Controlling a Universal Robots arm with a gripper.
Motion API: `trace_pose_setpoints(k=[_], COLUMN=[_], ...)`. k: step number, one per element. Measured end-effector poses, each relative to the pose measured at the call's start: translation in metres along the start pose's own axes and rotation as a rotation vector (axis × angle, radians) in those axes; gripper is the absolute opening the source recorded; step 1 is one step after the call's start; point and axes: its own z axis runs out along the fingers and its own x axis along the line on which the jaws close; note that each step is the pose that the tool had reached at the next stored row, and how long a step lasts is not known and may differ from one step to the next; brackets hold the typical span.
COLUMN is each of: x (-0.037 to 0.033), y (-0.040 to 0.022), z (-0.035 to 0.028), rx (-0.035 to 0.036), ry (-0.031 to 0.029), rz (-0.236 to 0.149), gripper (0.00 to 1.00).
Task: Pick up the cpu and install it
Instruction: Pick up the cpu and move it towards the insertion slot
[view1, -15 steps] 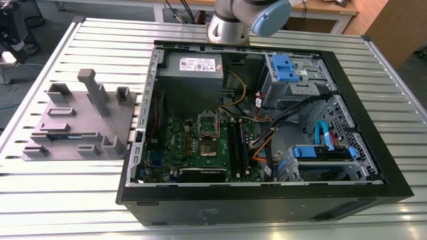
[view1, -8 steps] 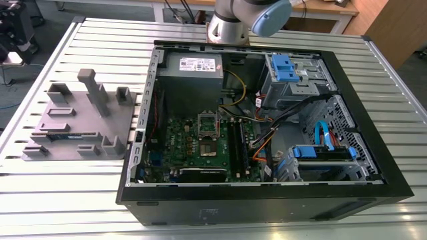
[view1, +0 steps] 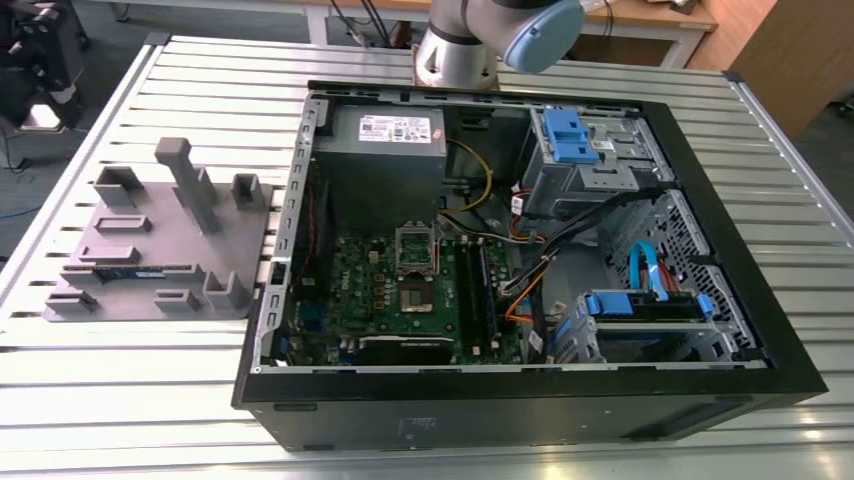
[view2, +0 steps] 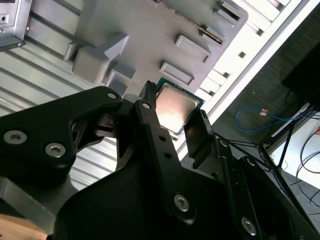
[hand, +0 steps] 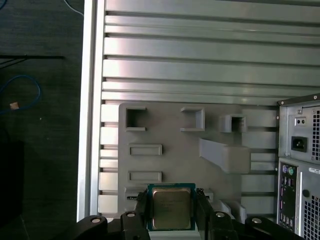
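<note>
The cpu (hand: 171, 208) is a small square chip with a shiny metal top and a green rim. It sits between the two black fingers of my gripper (hand: 172, 212), which is shut on its opposite edges. In the second wrist view the cpu (view2: 175, 106) is likewise clamped in the gripper (view2: 176, 119), held in the air well above the grey fixture plate (view2: 150, 30). On the green motherboard inside the open computer case, the metal socket frame (view1: 416, 262) with its dark centre lies uncovered. The arm's grey-and-blue joint (view1: 514, 30) stands behind the case.
The grey fixture plate (view1: 147, 250) with raised blocks and slots lies on the slatted metal table (view1: 134, 400), at the exterior view's left of the case (view1: 534, 400); a green memory stick (view1: 134, 272) rests in it. Cables and blue drive brackets (view1: 641, 305) crowd the case's other side.
</note>
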Motion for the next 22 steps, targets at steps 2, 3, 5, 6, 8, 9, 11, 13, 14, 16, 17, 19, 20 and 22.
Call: trace_pose_setpoints(k=[2, 3, 5, 6, 8, 9, 11, 13, 14, 16, 17, 19, 20, 22], x=[-0.0021, -0.003, -0.0033, -0.0035, -0.0035, -0.0035, -0.0036, -0.0036, -0.0039, -0.0051, -0.0059, -0.0081, -0.0093, -0.0119], y=[0.0, 0.0, 0.0, -0.0001, -0.0001, -0.0001, -0.0001, 0.0, -0.0001, -0.0001, -0.0001, -0.0001, -0.0001, -0.0002], z=[0.0001, 0.0002, 0.0002, 0.0002, 0.0002, 0.0002, 0.0002, 0.0002, 0.0002, 0.0002, 0.0003, 0.0004, 0.0005, 0.0006], rx=[0.0, 0.0, 0.0, 0.0, 0.0, 0.0, 0.0, 0.0, 0.0, 0.0, 0.0, 0.0, 0.0, 0.0], ry=[-0.0001, -0.0001, -0.0001, -0.0001, -0.0001, -0.0001, 0.0, 0.0, -0.0001, 0.0, -0.0001, 0.0, -0.0001, 0.0], rz=[0.0, 0.0, 0.0, 0.0, 0.0, 0.0, 0.0, 0.0, 0.0, 0.0, 0.0, 0.0, 0.0, 0.0], gripper=[0.47, 0.47, 0.47, 0.47, 0.47, 0.47, 0.47, 0.47, 0.47, 0.47, 0.47, 0.47, 0.47, 0.47])
